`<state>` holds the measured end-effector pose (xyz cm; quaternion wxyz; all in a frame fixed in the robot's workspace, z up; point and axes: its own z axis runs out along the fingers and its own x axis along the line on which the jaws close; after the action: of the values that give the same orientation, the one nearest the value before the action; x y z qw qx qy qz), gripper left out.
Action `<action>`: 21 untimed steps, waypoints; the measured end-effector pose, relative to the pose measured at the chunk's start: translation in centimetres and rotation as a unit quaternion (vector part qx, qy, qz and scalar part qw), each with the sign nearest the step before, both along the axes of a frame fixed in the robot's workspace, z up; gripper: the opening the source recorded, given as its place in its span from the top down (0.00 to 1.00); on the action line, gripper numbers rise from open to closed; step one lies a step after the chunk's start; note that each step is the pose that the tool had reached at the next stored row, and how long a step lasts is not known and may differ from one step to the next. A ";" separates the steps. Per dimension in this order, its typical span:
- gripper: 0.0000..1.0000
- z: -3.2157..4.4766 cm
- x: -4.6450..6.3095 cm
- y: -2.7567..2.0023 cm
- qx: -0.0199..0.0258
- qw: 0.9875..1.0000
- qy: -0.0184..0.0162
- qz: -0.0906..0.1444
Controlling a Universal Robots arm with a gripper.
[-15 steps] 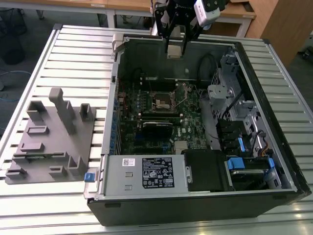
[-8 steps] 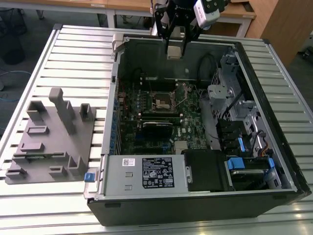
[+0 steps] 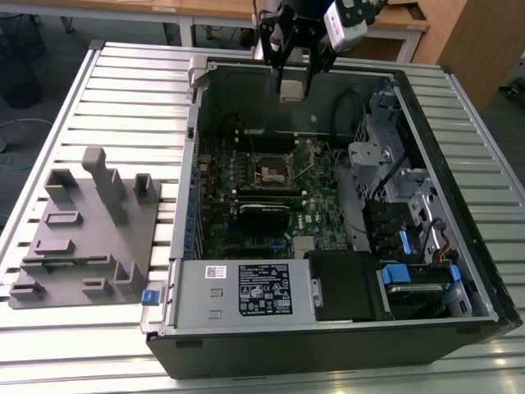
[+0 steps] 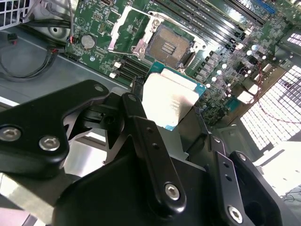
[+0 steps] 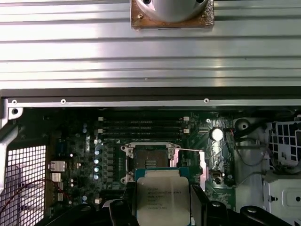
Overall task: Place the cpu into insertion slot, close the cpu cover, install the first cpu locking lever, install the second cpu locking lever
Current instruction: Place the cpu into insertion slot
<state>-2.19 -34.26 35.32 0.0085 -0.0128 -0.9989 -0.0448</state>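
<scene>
The gripper is clenched on the cpu, gripping its opposite edges. I judge the chip light, stiff and fragile underneath, so the edges suit best. It has a dull grey square top with a teal rim. It hangs above the board, apart from the open slot.

Lab: aluminium workbench, wooden desks.

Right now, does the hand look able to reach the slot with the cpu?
Probably yes. The hand holds the cpu above the open case; the slot lies bare below, its cover apparently swung aside, nothing lying over it.
</scene>
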 end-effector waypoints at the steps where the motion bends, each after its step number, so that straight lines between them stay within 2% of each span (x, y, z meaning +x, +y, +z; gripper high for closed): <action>1: 0.46 -0.12 0.0 0.00 0.000 1.000 0.000 0.000; 15: 0.46 -1.71 -0.9 0.00 0.000 1.000 -0.001 0.000; 21: 0.46 -1.78 -0.9 0.00 -0.001 1.000 -0.001 0.000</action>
<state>-3.13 -34.26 33.54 0.0079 -0.0128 -0.9989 -0.0436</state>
